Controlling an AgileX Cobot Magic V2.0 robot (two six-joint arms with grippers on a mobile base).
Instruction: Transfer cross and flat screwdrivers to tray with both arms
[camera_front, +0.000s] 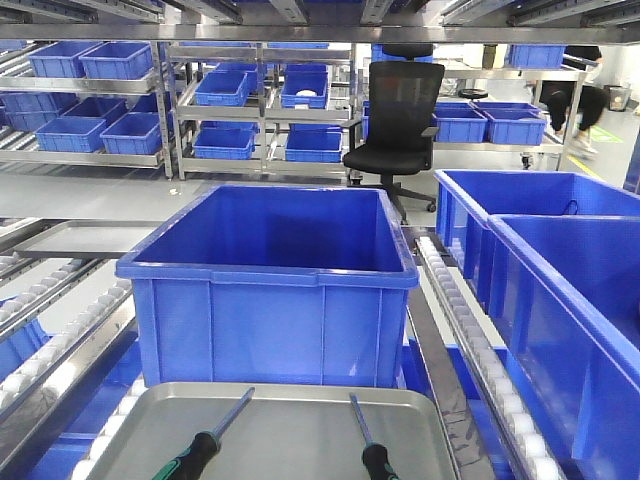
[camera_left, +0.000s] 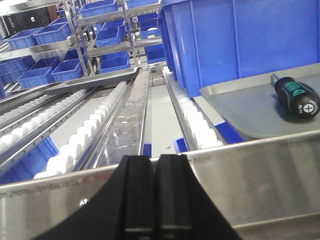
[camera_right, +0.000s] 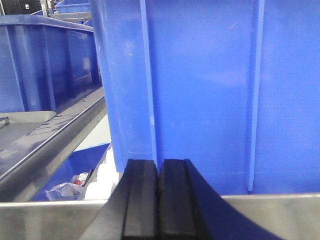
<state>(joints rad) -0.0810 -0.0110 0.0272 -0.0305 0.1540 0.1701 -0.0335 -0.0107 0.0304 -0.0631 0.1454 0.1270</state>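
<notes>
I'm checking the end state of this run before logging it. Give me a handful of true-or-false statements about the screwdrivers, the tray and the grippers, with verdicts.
1. Both screwdrivers lie on the grey tray. True.
2. The left gripper holds a screwdriver. False: its fingers are shut on nothing.
3. The right gripper is wide open. False: it is shut and empty.
4. A blue crate stands just behind the tray. True.
5. The screwdrivers lie crossed. False: they lie apart.

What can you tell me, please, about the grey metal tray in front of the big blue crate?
The shallow grey metal tray has rounded corners and a low raised rim, with a dull brushed look. It lies flat just before the large blue plastic crate. Two slim black-and-green-handled screwdrivers lie on it, apart.
</notes>
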